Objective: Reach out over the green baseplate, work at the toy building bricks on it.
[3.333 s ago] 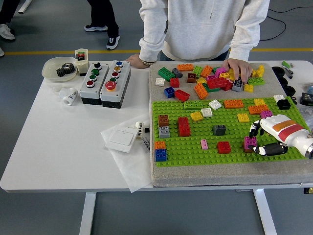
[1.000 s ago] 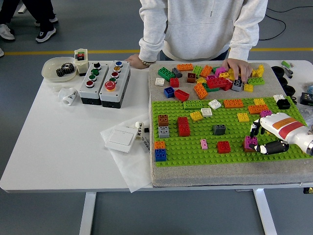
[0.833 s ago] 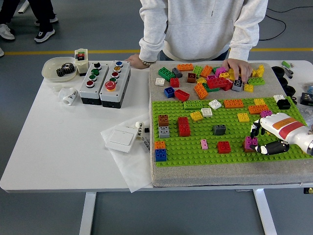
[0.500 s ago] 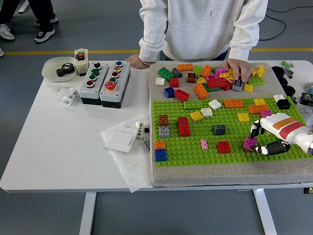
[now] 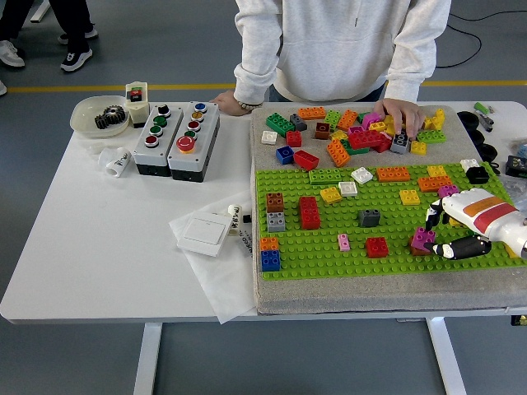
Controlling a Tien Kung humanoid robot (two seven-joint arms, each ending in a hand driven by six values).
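Magenta brick (image 5: 422,239) sits near the right end of the green baseplate (image 5: 329,257), slightly tilted, as if one edge is lifting off the studs. It looks light, rigid and smooth-sided plastic, so it should handle as a small hard block that can slip if pinched on its glossy faces; the best hold is across two opposite side walls, with a rocking pull to free it from the studs. The right hand (image 5: 461,226) comes in from the right edge and lies just beside the brick, its dark fingertips (image 5: 432,216) at the brick's far and near sides and apparently gripping it. At the far side a person's hand (image 5: 401,113) rests on the pile of loose bricks (image 5: 354,132); the left arm is not visible
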